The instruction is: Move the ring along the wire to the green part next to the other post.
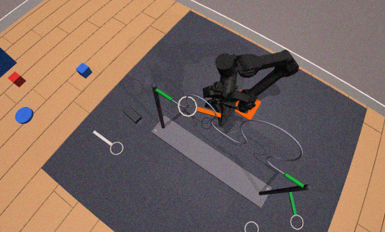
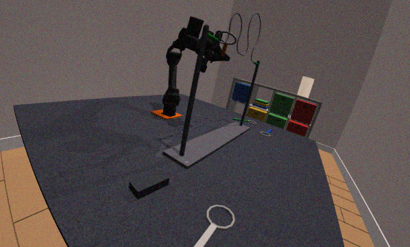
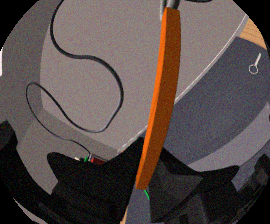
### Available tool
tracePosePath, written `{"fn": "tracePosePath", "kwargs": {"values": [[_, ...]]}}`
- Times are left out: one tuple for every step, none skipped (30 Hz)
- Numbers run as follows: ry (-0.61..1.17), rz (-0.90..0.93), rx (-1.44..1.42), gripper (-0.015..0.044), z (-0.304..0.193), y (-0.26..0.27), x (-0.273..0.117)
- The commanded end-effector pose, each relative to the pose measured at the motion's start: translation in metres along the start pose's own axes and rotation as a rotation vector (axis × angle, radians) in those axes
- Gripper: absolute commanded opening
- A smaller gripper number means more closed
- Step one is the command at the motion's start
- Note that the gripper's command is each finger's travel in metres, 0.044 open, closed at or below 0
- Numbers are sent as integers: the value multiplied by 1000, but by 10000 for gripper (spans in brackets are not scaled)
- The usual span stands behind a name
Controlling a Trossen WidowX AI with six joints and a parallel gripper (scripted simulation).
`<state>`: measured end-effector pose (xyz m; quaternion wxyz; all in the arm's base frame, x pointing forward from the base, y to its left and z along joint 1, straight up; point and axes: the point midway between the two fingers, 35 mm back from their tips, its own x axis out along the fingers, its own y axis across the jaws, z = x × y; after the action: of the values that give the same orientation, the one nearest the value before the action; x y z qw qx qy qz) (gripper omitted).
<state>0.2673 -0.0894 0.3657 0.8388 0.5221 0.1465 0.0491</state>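
Gripping the orange handle (image 1: 208, 111) (image 2: 224, 49) (image 3: 162, 95), the gripper (image 1: 221, 116) (image 2: 226, 57) (image 3: 144, 141) is positioned beyond the near green sleeve (image 1: 163, 95) (image 2: 212, 37), below a folded, raised arm (image 1: 271, 84) (image 2: 173, 70).

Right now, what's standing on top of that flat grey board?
Two black posts rise from the grey board, one near each end. Whatever lies underneath is covered.

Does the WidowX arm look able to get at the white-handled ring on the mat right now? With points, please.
Probably not yet: the gripper (image 1: 221, 120) is shut on the orange handle (image 1: 208, 112) (image 2: 224, 49) (image 3: 161, 100), whose ring (image 1: 178, 106) (image 2: 235, 38) is around the wire (image 1: 226, 133).
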Motion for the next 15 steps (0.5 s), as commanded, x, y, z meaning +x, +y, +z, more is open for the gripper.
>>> {"fn": "tracePosePath", "kwargs": {"values": [[40, 39, 93, -150, 1, 13, -4], [41, 48, 110, -150, 1, 16, -4], [41, 58, 129, -150, 2, 19, -5], [42, 69, 151, -150, 2, 23, -5], [42, 81, 173, -150, 3, 27, -6], [42, 93, 195, -150, 4, 30, -6], [42, 104, 217, -150, 5, 34, -6], [43, 115, 238, -150, 6, 38, -7], [43, 126, 259, -150, 6, 41, -7], [43, 137, 279, -150, 7, 45, -8], [43, 145, 295, -150, 8, 48, -8], [43, 153, 311, -150, 9, 50, -9], [43, 162, 327, -150, 10, 53, -9], [43, 170, 343, -150, 11, 55, -10], [44, 179, 359, -150, 12, 58, -10]]}}
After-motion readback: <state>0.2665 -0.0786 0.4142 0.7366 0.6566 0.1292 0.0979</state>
